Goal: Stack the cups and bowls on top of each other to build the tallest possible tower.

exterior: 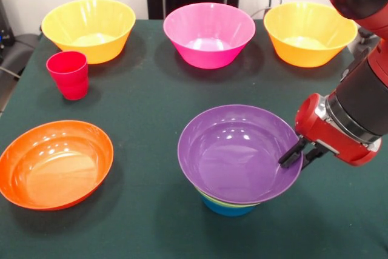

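Observation:
The tower stands at the front centre: a wide purple bowl (233, 156) on top, a sliver of lime green bowl (217, 199) under it, and a small blue bowl (227, 209) as the base. My gripper (302, 154) comes in from the right and is shut on the purple bowl's right rim, one finger inside and one outside. A red ridged cup (68, 74) stands upright at the left. A wide orange bowl (54, 162) sits at the front left. The sky blue cup and the small ridged green bowl are out of view.
Three large bowls line the far edge: yellow-orange (88, 28) at the left, pink (209, 33) in the middle, yellow-orange (309, 31) at the right. My red and black arm (357, 107) fills the right side above the table.

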